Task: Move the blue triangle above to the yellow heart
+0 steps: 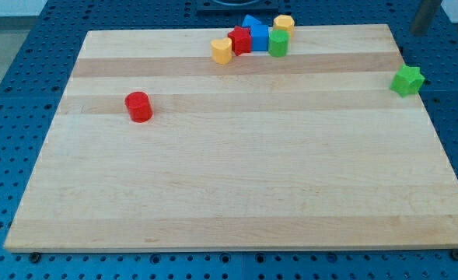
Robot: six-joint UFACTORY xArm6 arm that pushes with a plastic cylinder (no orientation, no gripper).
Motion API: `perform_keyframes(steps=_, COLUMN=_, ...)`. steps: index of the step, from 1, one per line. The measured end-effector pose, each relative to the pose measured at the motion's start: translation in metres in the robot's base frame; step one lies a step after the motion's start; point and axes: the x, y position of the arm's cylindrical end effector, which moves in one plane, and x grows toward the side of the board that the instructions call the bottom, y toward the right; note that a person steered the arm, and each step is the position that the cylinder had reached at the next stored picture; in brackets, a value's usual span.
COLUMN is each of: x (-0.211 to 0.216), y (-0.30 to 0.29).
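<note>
Blue and wedge-shaped, the blue triangle (249,21) sits at the frame's top centre, half hidden behind a blue block (259,35) and a red block (241,40), with the yellow heart (222,50) at the cluster's lower left. A dark rod enters at the upper right corner, and my tip shows at its lower end, just past the board's back-right corner.

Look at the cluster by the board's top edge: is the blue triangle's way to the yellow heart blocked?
Probably yes. The blue triangle block sits at the back of the cluster, and the red block stands between it and the yellow heart block on the cluster's left. My tip's end shows, on a dark rod top right.
</note>
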Motion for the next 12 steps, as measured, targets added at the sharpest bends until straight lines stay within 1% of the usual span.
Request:
perform_keyframes(steps=1, x=0.0, y=-0.012)
perform_keyframes(steps=2, x=0.0, y=-0.073)
perform_keyframes(steps=3, x=-0.01, y=-0.152)
perform_keyframes(steps=4, x=-0.022, y=-0.21)
perform_keyframes(steps=5, x=-0.023, y=-0.231)
perform_keyframes(steps=7, x=-0.023, y=-0.25)
perform_keyframes(steps=9, x=-0.022, y=-0.309)
perform_keyframes(steps=12, x=-0.021, y=-0.365)
